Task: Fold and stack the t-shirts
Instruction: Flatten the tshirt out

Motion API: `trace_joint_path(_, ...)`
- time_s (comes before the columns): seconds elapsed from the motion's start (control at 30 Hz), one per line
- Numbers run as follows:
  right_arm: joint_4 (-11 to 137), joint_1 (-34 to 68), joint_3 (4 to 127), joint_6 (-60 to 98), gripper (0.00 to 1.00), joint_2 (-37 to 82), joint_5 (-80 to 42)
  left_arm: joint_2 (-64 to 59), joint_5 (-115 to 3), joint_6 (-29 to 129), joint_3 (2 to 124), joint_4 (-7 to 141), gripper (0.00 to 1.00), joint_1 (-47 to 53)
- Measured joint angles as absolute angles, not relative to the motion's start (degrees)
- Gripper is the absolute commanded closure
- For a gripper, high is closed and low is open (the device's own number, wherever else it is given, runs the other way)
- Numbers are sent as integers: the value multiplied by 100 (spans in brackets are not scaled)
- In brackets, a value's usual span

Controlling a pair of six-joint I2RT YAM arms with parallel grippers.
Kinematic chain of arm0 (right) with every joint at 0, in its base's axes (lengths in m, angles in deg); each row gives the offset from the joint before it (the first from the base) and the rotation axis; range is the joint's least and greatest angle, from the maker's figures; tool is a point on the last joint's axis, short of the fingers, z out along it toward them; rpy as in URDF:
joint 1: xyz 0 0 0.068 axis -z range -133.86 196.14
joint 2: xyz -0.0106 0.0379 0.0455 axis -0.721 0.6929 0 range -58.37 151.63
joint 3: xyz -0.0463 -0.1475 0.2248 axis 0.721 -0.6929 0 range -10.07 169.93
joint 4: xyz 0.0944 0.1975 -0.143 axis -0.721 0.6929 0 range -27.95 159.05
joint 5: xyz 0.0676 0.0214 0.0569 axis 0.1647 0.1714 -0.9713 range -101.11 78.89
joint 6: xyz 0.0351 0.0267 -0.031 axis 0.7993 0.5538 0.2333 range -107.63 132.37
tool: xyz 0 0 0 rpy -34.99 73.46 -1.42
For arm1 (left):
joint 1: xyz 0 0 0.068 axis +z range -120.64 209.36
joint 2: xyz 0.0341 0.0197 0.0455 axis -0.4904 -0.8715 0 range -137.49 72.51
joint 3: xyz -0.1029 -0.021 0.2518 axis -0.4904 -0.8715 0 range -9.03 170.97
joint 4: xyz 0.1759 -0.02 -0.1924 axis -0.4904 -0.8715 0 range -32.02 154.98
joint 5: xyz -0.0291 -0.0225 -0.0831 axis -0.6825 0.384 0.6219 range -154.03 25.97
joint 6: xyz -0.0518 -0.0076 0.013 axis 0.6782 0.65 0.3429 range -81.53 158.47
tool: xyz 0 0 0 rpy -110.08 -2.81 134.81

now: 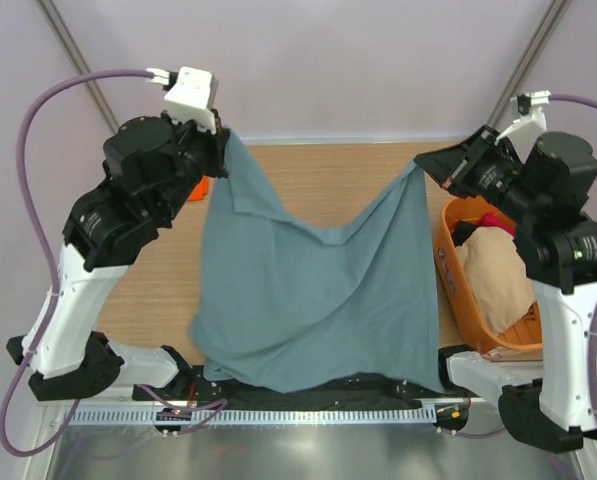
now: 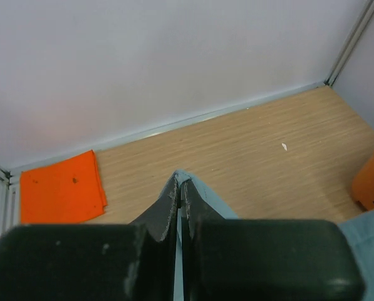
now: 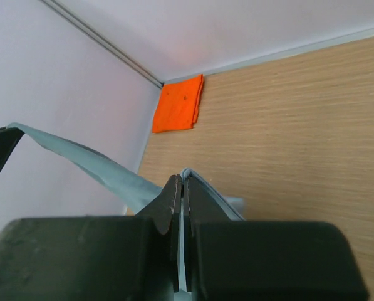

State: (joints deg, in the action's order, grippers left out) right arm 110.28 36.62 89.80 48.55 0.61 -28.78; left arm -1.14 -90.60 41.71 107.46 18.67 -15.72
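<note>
Left hand and right hand each clamp a top corner of the grey-blue t-shirt, which hangs spread above the table. Risk: the thin corner pinch may slip, and the sagging middle may crease the fold.

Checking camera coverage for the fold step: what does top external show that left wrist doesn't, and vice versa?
Top external only: the right tool shut on a corner of the grey-blue shirt, the cloth sagging between both arms, a beige shirt and a red shirt in the orange tub. Left wrist only: the folded orange shirt whole, flat in the far corner; top external catches just a sliver. Both: the left tool shut on the grey-blue shirt, the tub, the wooden table.
</note>
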Motion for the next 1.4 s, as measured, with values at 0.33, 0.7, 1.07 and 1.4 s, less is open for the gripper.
trace_joint_path(0.33, 11174, 3666, 10473, 4335, 99, 378, -2725, -293, -8865, 3732, 12683, 2130, 100, -1917)
trace_joint_path(0.7, 11591, 3677, 11293, 4457, 99, -1145, -2666, 1046, -8054, 4174, 13402, 2160, 100, -1932)
trace_joint_path(1.07, 11423, 3677, 11013, 4665, 99, -1329, -2480, 977, -7908, 4023, 13528, 2700, 100, -1932)
trace_joint_path(1.4, 8912, 3675, 7914, 4206, 99, 582, -2146, -1251, -9025, 3072, 11959, 3692, 100, -739)
